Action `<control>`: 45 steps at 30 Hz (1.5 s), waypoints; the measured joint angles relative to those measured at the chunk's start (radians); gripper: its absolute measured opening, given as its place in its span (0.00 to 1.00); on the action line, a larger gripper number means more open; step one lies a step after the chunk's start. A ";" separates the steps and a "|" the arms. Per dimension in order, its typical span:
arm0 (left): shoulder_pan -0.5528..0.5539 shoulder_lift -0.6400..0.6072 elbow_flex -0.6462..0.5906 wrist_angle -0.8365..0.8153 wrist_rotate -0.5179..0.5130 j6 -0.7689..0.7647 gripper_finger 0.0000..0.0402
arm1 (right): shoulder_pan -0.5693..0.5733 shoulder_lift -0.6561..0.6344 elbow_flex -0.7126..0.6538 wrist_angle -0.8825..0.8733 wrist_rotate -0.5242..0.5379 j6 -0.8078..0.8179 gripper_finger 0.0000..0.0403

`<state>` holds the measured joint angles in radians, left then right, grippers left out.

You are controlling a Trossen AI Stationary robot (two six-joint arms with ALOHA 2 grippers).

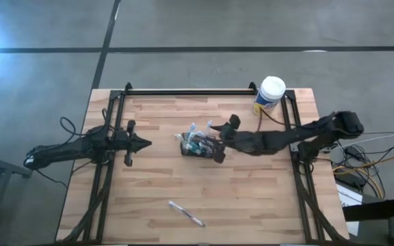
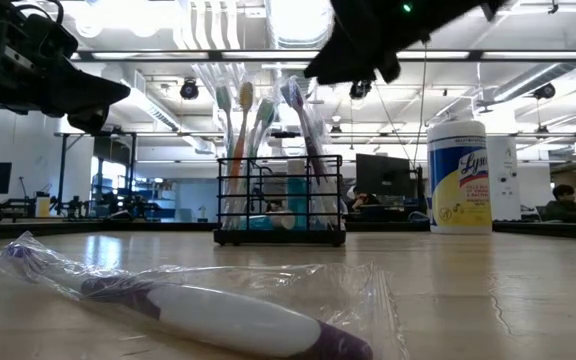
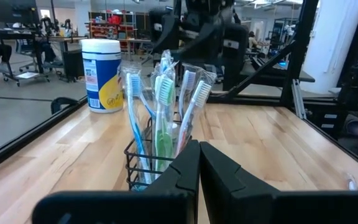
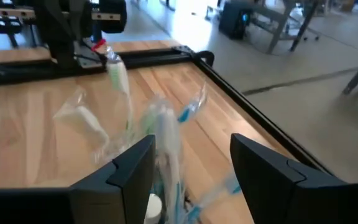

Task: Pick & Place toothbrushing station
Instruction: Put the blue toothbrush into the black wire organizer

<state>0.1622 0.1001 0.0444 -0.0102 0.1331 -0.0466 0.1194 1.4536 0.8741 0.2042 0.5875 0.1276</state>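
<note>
The toothbrushing station, a small black wire-mesh holder [image 1: 198, 147], stands on its base at the middle of the table. It holds several wrapped toothbrushes [image 2: 258, 120] upright, and it also shows in the left wrist view [image 3: 143, 163]. My right gripper [image 1: 215, 142] is open just above the holder's right side. In its wrist view [image 4: 191, 146] the fingers stand on either side of the brush tops [image 4: 166, 140], and I see no touch. My left gripper [image 1: 147, 143] is shut and empty, left of the holder and pointing at it [image 3: 199, 158].
A wrapped purple-and-white toothbrush [image 1: 185, 213] lies near the table's front edge, close to the low camera [image 2: 198, 310]. A white-lidded, yellow-labelled canister [image 1: 271, 93] stands at the far right corner. Black frame rails [image 1: 183, 91] run along the table's far and side edges.
</note>
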 joint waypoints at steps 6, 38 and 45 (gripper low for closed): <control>0.000 0.000 0.000 -0.006 0.000 0.000 0.03 | -0.002 0.042 0.151 -0.175 -0.008 -0.027 0.51; 0.000 0.000 0.000 -0.007 0.004 0.009 0.03 | -0.100 0.125 0.212 -0.180 -0.196 -0.055 0.06; 0.000 0.000 0.000 -0.008 0.004 0.009 0.03 | -0.099 0.120 0.209 -0.139 -0.166 -0.034 0.02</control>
<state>0.1622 0.1001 0.0444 -0.0178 0.1371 -0.0380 0.0202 1.5738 1.0835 0.0656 0.4215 0.0935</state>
